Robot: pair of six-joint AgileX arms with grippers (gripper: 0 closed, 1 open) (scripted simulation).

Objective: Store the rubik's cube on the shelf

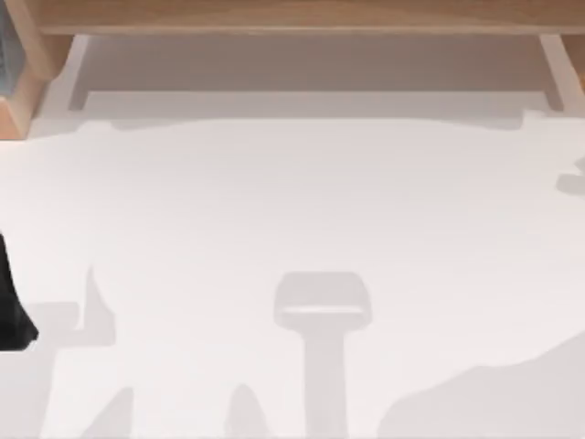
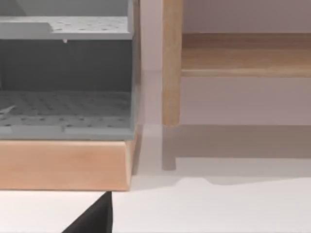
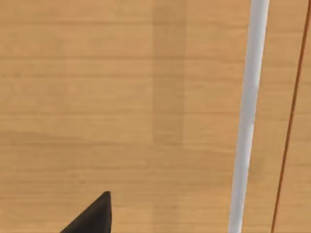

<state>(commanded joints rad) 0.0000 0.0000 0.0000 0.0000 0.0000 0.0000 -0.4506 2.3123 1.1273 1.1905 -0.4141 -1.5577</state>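
Light-brown wooden shelf board across desk's far edge, smooth white desk, grey perforated rack on wooden base, left hand dark tip, grip state unclear

A dark part of the left arm is showing at the top view's left edge, low over the table. A black tip of the left gripper is pointing into its wrist view; the right gripper's tip is doing likewise over wood.
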